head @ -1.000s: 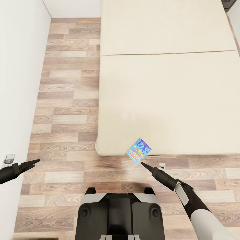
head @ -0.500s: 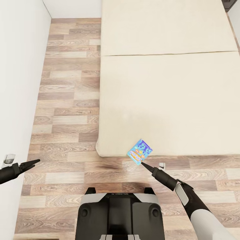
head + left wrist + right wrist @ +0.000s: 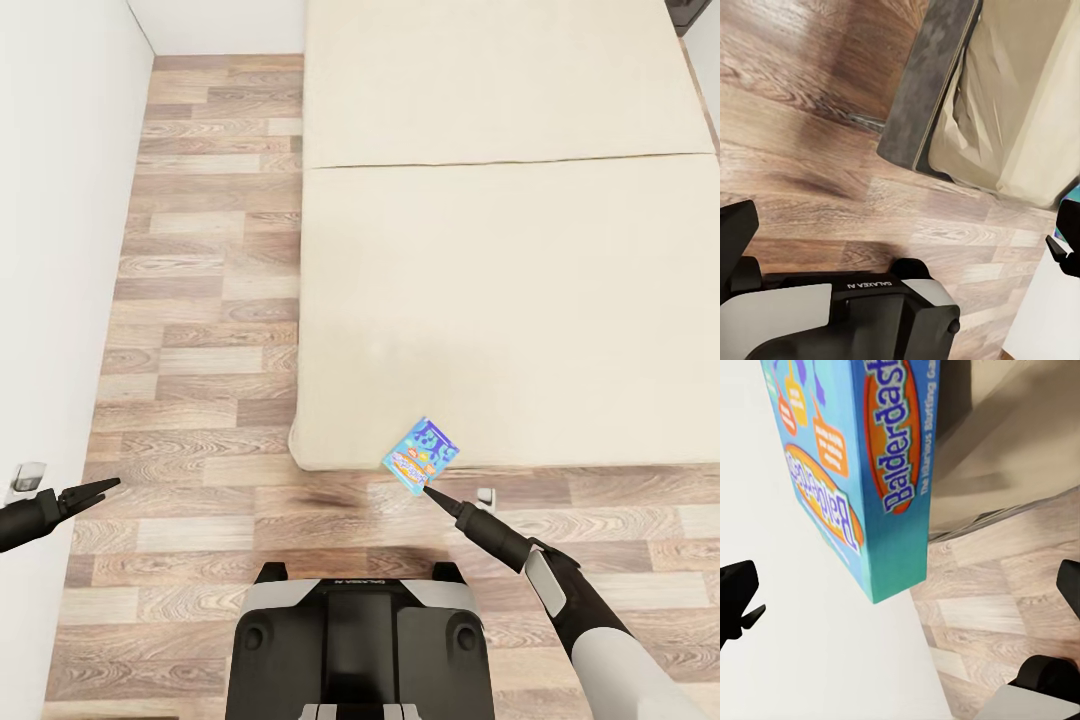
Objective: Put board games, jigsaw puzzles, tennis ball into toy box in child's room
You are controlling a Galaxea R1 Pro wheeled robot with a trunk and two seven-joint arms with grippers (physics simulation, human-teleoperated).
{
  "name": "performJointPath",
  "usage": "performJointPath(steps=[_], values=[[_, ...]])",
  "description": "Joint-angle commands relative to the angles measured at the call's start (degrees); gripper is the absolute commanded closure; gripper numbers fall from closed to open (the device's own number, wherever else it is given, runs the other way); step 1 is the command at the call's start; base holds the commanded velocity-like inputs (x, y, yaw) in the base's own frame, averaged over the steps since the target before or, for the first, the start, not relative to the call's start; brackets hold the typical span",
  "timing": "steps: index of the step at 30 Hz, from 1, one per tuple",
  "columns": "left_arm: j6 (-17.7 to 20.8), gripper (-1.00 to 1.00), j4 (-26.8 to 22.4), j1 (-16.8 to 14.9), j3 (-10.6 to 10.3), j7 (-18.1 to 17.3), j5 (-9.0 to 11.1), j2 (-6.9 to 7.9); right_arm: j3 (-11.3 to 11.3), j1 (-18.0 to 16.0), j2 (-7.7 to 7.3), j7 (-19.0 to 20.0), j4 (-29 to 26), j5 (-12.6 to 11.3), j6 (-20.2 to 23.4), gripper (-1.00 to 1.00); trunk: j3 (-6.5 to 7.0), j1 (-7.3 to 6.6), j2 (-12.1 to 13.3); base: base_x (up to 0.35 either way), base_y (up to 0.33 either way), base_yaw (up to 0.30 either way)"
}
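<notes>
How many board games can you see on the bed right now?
1. A blue game box lettered Balderdash lies at the near edge of the bed, just ahead of the right hand. Another may lie outside the picture.

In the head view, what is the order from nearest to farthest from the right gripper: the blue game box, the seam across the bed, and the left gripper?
1. Blue game box: just ahead of the right gripper, on the bed's near edge.
2. Left gripper: far to the left, over the floor by the wall.
3. Seam across the bed: farthest, well up the mattress.
</notes>
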Motion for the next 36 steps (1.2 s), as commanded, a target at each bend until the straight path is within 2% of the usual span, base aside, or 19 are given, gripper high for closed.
performJointPath(steps=[1, 36], values=[[0.36, -1.00, 0.01, -0.01, 0.02, -0.07, 0.15, 0.01, -0.06, -0.01, 0.00, 0.15, 0.03, -0.29, 0.55, -1.00, -0.02, 0.01, -0.03, 0.000, 0.002, 0.000], [0.36, -1.00, 0.01, -0.01, -0.07, -0.07, 0.15, 0.01, -0.06, -0.01, 0.00, 0.08, 0.05, -0.29, 0.60, -1.00, -0.02, 0.01, -0.03, 0.006, 0.014, 0.000]])
